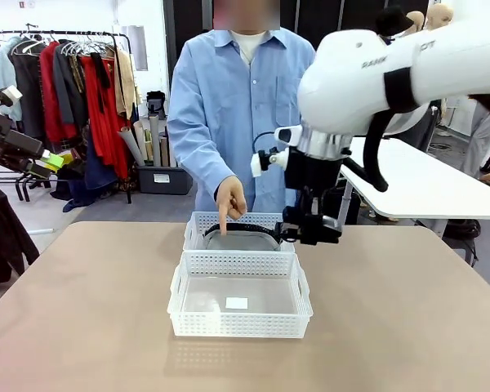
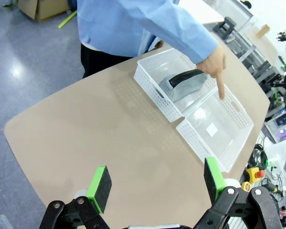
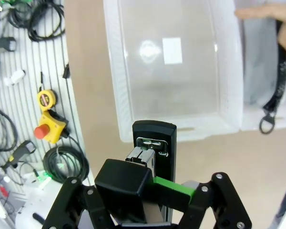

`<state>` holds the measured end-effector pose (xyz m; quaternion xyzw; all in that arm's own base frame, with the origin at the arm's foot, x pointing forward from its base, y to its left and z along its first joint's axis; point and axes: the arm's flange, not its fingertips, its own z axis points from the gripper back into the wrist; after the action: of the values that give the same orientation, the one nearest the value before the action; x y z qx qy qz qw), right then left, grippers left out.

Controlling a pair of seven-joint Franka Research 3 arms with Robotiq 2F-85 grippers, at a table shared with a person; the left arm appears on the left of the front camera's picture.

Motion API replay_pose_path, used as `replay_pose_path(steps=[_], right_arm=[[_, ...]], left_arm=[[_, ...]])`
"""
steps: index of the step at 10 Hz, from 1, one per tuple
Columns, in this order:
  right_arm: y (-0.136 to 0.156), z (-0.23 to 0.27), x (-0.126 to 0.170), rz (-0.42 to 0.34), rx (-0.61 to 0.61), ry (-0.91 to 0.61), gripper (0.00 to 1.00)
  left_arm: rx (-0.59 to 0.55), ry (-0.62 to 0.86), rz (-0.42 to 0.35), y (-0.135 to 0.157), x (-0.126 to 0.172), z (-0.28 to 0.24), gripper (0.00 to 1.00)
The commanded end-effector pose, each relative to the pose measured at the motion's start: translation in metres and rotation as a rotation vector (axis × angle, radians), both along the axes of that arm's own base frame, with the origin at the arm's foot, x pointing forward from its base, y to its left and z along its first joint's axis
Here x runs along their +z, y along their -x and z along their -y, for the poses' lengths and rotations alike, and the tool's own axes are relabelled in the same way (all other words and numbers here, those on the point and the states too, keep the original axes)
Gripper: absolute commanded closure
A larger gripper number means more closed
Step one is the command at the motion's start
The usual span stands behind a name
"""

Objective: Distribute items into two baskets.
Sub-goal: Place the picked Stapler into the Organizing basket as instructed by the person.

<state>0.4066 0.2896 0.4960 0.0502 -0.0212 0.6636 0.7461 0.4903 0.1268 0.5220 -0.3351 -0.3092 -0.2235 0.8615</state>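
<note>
the stapler (image 3: 152,157) sits clamped in my right tool (image 3: 157,191), green pads pressed onto its body, its long axis running straight out ahead of the fingers toward the labelled basket (image 3: 119,86). from the wrist, that basket lies directly beyond the stapler's nose, with its small white label (image 3: 172,50) in the middle of the bare floor. in the front view my right tool (image 1: 310,229) hangs above the tabletop (image 1: 82,310) at the right rear corner of the labelled basket (image 1: 298,282), just beside the far basket (image 1: 198,222) too, so either one is a short reach away.

the black strap (image 1: 241,233) already lies curled in the far basket, touching the labelled basket's rear wall side. its black ring end (image 3: 267,125) shows past the wall of the labelled basket in my right wrist view. the person's hand (image 1: 229,198) points a finger down into the far basket, over the strap.

i judge the stapler belongs in the labelled basket, since the strap occupies the other; the move would be forward and down from where the stapler now points.

my left tool (image 2: 157,179) is spread wide and holds nothing, well away from the labelled basket (image 2: 238,138) and the far basket (image 2: 152,83), high over the near tabletop edge. my right arm is plainly the nearer one.
</note>
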Motion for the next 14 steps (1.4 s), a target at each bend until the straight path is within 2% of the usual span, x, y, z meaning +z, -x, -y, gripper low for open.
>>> replay_pose_path(steps=[1, 3, 6, 14], right_arm=[[-0.01, -0.017, -0.011, 0.018, 0.052, -0.008, 1.0], [-0.01, -0.033, -0.027, 0.031, 0.093, -0.035, 1.0], [-0.013, -0.058, -0.053, -0.005, 0.149, -0.051, 1.0], [-0.044, -0.087, -0.117, -0.056, 0.164, -0.047, 1.0]], left_arm=[[-0.006, -0.012, -0.002, 0.002, 0.0, -0.001, 0.0], [-0.006, -0.012, -0.002, 0.002, 0.0, -0.001, 0.0], [-0.006, -0.012, -0.002, 0.002, 0.0, -0.001, 0.0], [-0.006, -0.012, -0.002, 0.002, 0.0, -0.001, 0.0]])
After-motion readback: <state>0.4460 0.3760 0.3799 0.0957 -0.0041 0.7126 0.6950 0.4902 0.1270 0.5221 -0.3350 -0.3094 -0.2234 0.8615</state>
